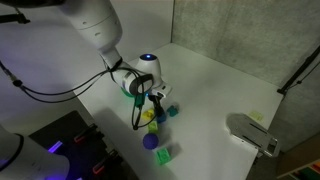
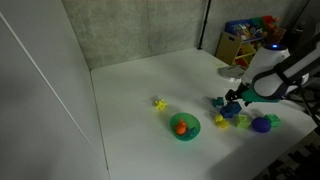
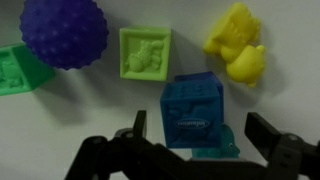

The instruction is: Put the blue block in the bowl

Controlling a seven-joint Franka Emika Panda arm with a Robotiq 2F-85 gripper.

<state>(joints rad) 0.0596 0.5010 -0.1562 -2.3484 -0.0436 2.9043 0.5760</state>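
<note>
The gripper [image 3: 198,132] hangs open above the blue block [image 3: 192,106], so the grasp is still to come: next lower, close, lift, and carry to the bowl [image 2: 195,129], well apart from that block.

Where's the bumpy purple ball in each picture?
Exterior view: purple ball low down, near the middle.
Exterior view: purple ball far right, lower half.
Wrist view: purple ball top left corner.
Shared landmark: the tool, near the ball in all three.
</note>
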